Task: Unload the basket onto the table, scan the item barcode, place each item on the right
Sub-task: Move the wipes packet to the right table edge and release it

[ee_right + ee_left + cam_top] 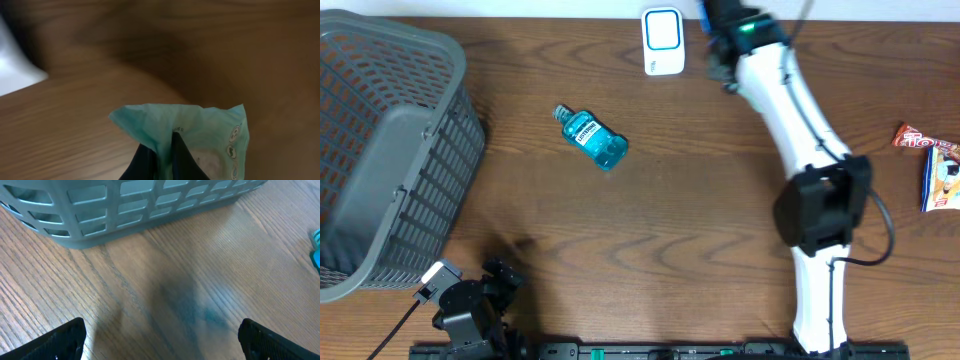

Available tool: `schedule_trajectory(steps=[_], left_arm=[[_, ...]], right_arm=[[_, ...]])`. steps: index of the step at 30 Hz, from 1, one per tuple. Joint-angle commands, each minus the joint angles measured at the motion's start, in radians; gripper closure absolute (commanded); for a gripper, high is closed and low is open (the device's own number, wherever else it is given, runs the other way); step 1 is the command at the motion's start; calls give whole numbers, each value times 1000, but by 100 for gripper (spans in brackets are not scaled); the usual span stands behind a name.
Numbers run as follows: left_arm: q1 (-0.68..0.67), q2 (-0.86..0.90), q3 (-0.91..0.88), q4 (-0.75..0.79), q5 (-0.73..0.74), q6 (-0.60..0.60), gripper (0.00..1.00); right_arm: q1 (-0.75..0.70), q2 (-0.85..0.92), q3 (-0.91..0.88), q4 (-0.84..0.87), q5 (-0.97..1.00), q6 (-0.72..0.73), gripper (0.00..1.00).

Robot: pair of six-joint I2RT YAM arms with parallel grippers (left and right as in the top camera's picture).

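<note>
Table (700, 200) is matt wood grain, basket (440, 170) grey plastic, bottle (592, 137) glossy clear plastic, packet (200, 130) thin film.

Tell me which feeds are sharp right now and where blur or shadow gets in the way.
Overhead: sharp except for the blurred, moving right arm, evenly lit, the mouthwash bottle label visible. Left wrist: basket and table grain crisp, a soft dark shadow mid-frame. Right wrist: the teal packet in the right gripper is fairly sharp, table behind blurred and dark toward the top, a washed-out white patch at left.
</note>
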Motion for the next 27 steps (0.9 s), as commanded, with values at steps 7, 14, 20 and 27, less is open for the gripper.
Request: schedule_trajectory(steps=[7, 14, 20, 27], left_arm=[[3, -5, -8, -32, -2, 6, 2], [3, -5, -8, -32, -3, 6, 2], [3, -5, -8, -32, -2, 6, 2], [3, -5, -8, -32, -2, 6, 2]], right_arm=[[-324, -1, -254, 95, 191, 51, 99], [-550, -1, -404, 216, 206, -24, 99], [-616, -19, -351, 172, 58, -26, 79], [-561, -83, -274, 91, -198, -26, 44]])
